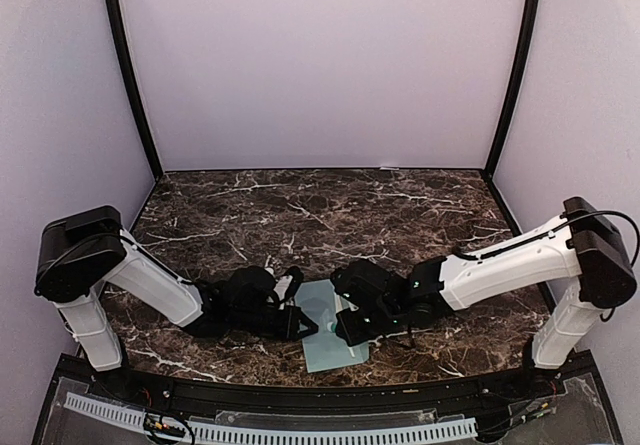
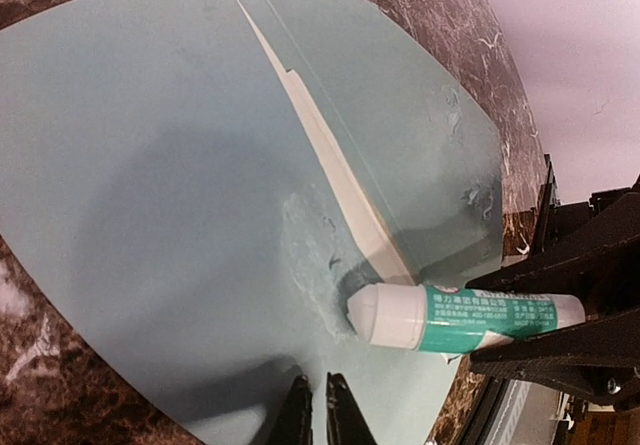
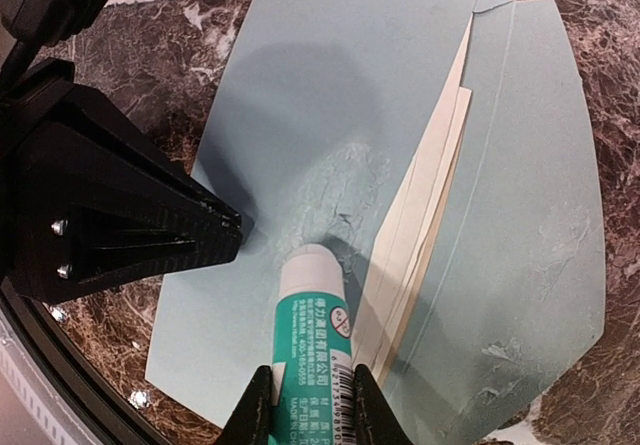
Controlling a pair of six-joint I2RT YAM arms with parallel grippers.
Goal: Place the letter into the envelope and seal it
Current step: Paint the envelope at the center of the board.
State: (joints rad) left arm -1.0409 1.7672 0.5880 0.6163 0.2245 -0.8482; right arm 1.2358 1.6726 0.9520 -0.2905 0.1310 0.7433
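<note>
The pale grey-teal envelope (image 1: 325, 343) lies flat on the marble table between both arms, flap open. It also shows in the left wrist view (image 2: 170, 165) and the right wrist view (image 3: 300, 85). Thin layered cream edges (image 3: 425, 225) at its mouth look like the folded letter; the rest of the letter is hidden. My right gripper (image 3: 311, 373) is shut on a white-and-green glue stick (image 3: 315, 315), whose tip is at a smeared patch (image 2: 310, 245) on the envelope's body. My left gripper (image 2: 311, 380) is shut and empty, tips down on the envelope next to the stick (image 2: 450, 317).
The dark marble table (image 1: 300, 205) reaches back to lilac walls. A black rail (image 1: 300, 395) runs along the near edge. Scuffed, torn patches (image 3: 560, 235) mark the envelope's body. The two gripper heads (image 1: 325, 320) nearly touch over the envelope.
</note>
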